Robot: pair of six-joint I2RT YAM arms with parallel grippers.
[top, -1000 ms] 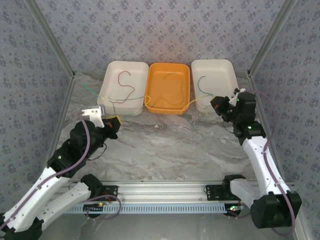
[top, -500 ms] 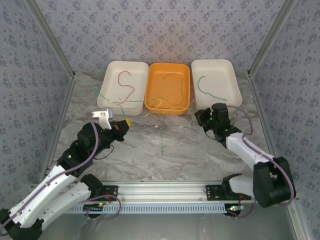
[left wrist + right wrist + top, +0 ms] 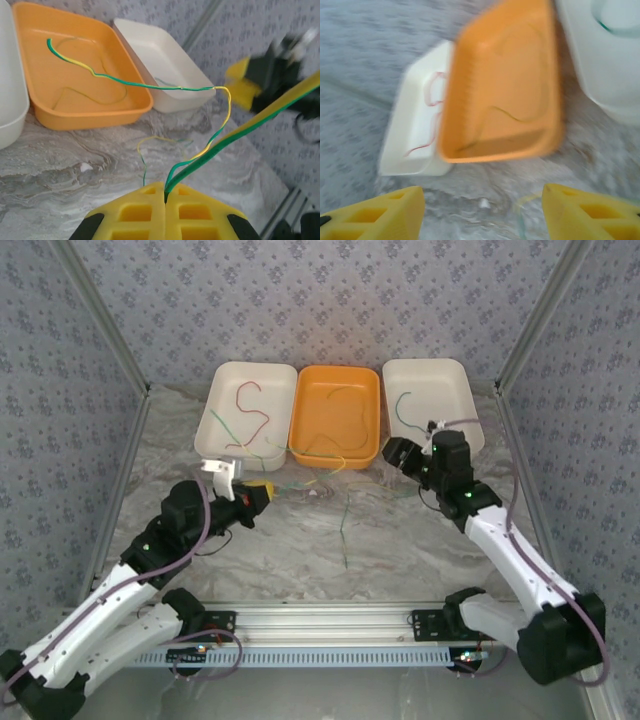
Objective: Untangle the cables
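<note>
- L gripper point(image 3: 165, 194): yellow fingers pressed together, pinching thin green-yellow wire point(image 3: 250, 126). Wire runs in the air over grey marble table point(image 3: 60, 150) and orange plastic tray point(image 3: 90, 117).
- R gripper point(image 3: 482, 212): fingers spread wide, nothing between, above table by orange tray.
- Thin red wire point(image 3: 264, 422) lies in left white tray point(image 3: 270, 375); thin green wire point(image 3: 398, 412) in right white tray point(image 3: 450, 390).

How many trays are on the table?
3, in a row at the far edge: left white tray, orange tray in the middle, right white tray, its near end partly behind the right arm. None seem hidden.
</note>
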